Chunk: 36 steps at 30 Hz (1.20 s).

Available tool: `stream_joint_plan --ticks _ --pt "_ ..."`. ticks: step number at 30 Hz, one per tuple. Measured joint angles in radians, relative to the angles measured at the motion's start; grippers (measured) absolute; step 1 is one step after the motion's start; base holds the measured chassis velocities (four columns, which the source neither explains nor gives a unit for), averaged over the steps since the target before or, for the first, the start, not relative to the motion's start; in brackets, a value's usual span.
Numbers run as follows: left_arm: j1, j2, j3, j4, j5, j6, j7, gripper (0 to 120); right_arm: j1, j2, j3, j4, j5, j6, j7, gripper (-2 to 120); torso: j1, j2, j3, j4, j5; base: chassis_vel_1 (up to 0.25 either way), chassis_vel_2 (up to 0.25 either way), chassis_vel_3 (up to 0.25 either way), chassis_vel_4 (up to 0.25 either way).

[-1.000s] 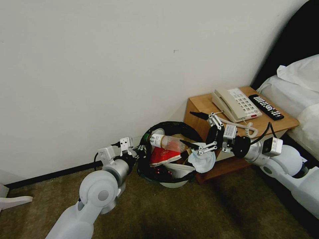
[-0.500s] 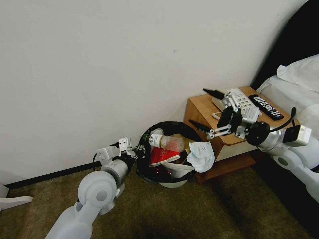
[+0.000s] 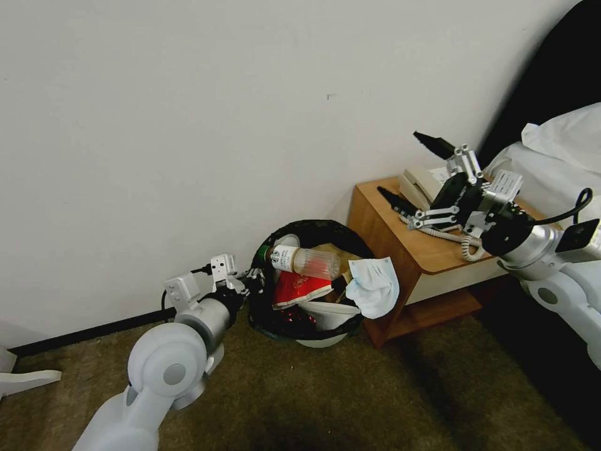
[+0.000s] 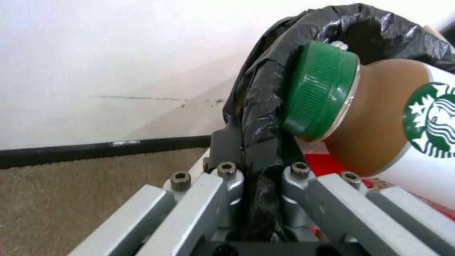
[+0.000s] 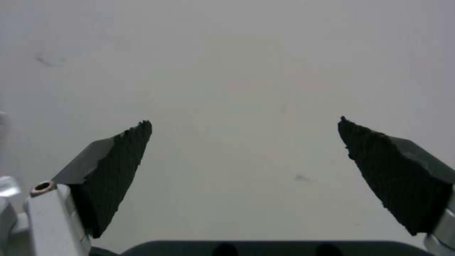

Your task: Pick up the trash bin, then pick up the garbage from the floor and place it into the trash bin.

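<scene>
Left claw (image 3: 253, 282) clamps the bin (image 3: 313, 316) rim at nine o'clock; right claw (image 3: 407, 169) gapes wide, empty, at two o'clock.

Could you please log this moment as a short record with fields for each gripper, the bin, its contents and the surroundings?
left gripper: shut on the black-bag rim of the trash bin
right gripper: open, empty, raised above the nightstand, facing the wall
bin contents: Starbucks bottle lying across the top, red paper cup, pale-blue face mask draped over the rim
bin position: beside the nightstand, near the wall
nightstand: holds a telephone
floor: beige-brown carpet
</scene>
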Motion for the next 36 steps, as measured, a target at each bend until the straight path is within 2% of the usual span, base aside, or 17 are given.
stream_joint_plan --ticks 7,16,22,25,28,36 --pt "0.002 -0.005 -0.025 -0.014 -0.03 0.0 -0.025 4 -0.029 -0.003 0.076 -0.009 -0.011 -0.017 0.058 100 0.0 0.0 0.0 -0.0001 0.0002 0.0 0.0 0.0 0.0" --pt "0.012 -0.003 -0.078 -0.045 -0.07 0.001 -0.057 4 -0.07 0.039 0.144 -0.031 -0.034 -0.037 0.119 100 0.0 0.0 0.0 0.0 0.0 0.0 0.0 0.0 0.0" --pt "0.01 0.002 -0.114 -0.058 -0.087 0.002 -0.06 4 -0.163 0.1 0.217 -0.006 -0.095 -0.092 0.227 100 0.0 0.0 0.0 0.0 0.0001 0.0 0.0 0.0 0.0" --pt "0.008 0.001 -0.122 -0.06 -0.091 0.002 -0.062 4 -0.186 0.115 0.239 0.001 -0.104 -0.1 0.235 100 0.0 0.0 0.0 0.0001 0.0002 0.0 0.0 0.0 0.0" --pt "0.006 0.0 -0.138 -0.064 -0.097 0.003 -0.063 4 -0.269 0.14 0.309 0.03 -0.114 -0.116 0.261 100 0.0 0.0 0.0 -0.0001 0.0 0.0 0.0 0.0 0.0" --pt "0.009 -0.001 -0.148 -0.07 -0.099 0.004 -0.065 4 -0.38 0.202 0.372 0.054 -0.149 -0.139 0.326 100 0.0 0.0 0.0 0.0002 -0.0001 0.0 0.0 0.0 0.0"
